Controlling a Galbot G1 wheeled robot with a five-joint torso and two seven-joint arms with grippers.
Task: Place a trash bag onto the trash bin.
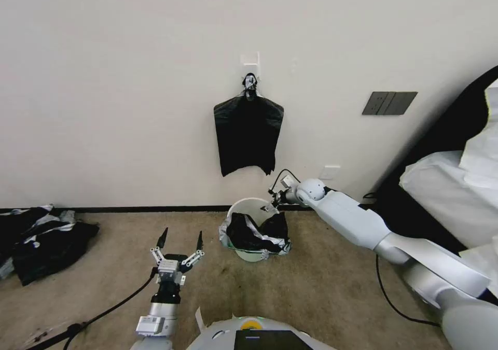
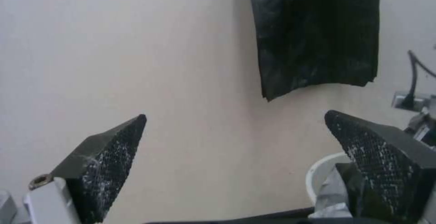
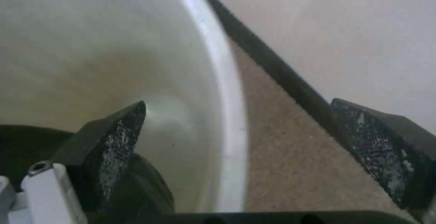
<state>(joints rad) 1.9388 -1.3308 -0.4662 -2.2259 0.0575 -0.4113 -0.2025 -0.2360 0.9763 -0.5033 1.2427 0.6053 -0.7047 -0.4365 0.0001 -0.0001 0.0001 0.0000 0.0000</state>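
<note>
Trash bag was thin black plastic film w/ a glossy sheen, crumpled. Trash bin was smooth cream-white plastic, slightly shiny inside. Right gripper pads were dark, prob. rubber, w/ rough cross-hatched texture, scuffed white; left gripper same. Floor was matt, coarse beige carpet. Wall was matt, smooth. Hanging bundle of bags was black film, duller.
</note>
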